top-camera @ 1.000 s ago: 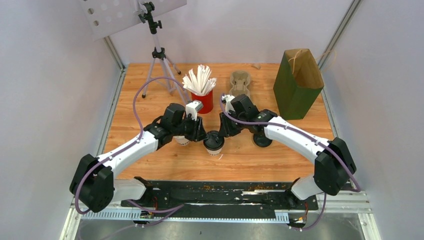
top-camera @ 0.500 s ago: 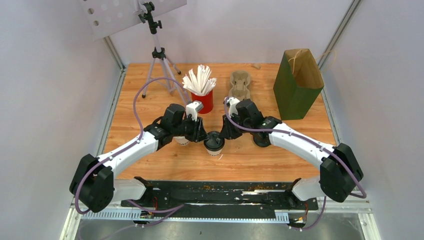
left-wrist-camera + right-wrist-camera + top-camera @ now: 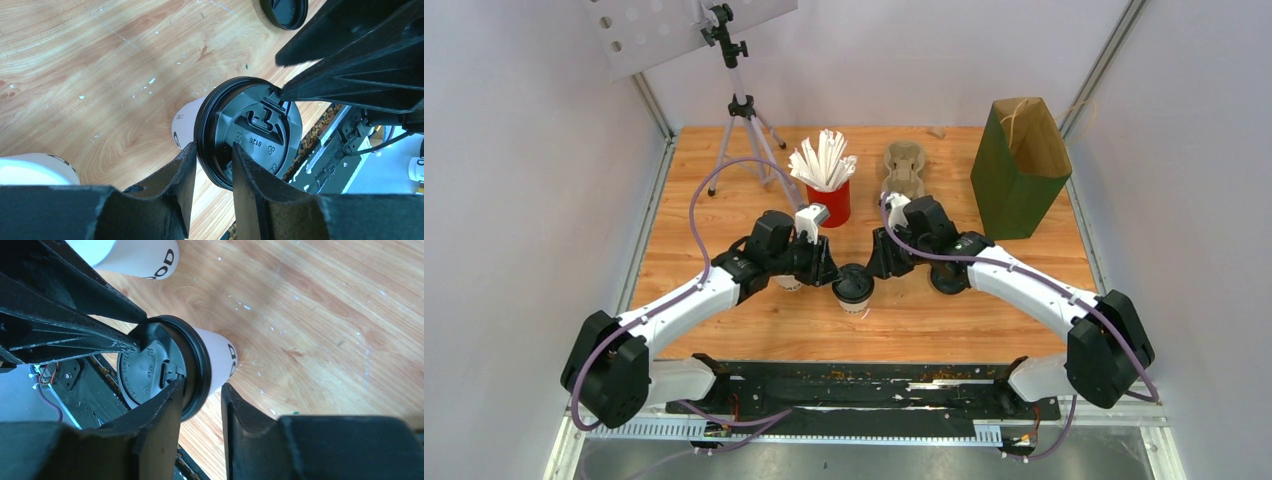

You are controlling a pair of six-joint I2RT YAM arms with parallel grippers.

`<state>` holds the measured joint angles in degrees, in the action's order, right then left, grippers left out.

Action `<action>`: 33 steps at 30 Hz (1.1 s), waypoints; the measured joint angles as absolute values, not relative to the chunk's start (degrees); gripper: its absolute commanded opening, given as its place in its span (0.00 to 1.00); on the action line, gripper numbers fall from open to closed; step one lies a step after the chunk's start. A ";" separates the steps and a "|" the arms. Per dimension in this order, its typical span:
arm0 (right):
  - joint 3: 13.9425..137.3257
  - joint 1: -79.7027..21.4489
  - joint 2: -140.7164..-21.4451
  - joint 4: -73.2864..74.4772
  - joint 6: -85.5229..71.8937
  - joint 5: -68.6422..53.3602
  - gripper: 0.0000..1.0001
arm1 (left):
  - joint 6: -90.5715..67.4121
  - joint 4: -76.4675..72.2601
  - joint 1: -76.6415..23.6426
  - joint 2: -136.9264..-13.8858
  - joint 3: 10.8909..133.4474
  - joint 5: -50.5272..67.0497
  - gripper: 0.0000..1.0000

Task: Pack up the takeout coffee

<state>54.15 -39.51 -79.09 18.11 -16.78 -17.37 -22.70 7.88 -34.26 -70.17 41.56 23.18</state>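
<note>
**Lid rim straddled from both sides at mid-table**

The lidded cup (image 3: 854, 284) is stood upright on the wooden table (image 3: 774, 335), between the two arms. It is met from 9 o'clock by the left gripper (image 3: 212, 150) and from 2 o'clock by the right gripper (image 3: 202, 386). The rim of the black lid (image 3: 250, 130) is pinched by the left gripper, with one finger set outside the rim and the other laid on the lid's top; by this hold, it is judged, the cup is steadied or the lid pressed home. The right gripper's jaws are set astride the opposite edge but stand slightly spread; a strip of wood is seen between the outer finger and the cup wall, so no grip is made on that side.

A second cup (image 3: 140, 257) is stood just beside, at 9 o'clock, partly hidden under the left arm; whether it is lidded cannot be told. A loose lid (image 3: 286, 9) is seen at 3 o'clock, under the right arm — probably meant for that second cup.

The pulp tray (image 3: 904, 168) is found at 1 o'clock and the green paper bag (image 3: 1019, 165) at 2 o'clock, well apart; neither cup has been placed in either — the packing proper is judged not yet begun.
</note>
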 measured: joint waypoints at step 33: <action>48.42 -35.31 -79.59 15.68 -24.45 -34.63 0.49 | -23.31 8.32 -34.89 -68.99 40.99 21.30 0.41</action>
<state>48.42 -35.31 -79.59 15.68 -24.45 -34.63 -23.31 8.32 -34.89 -68.99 40.99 21.30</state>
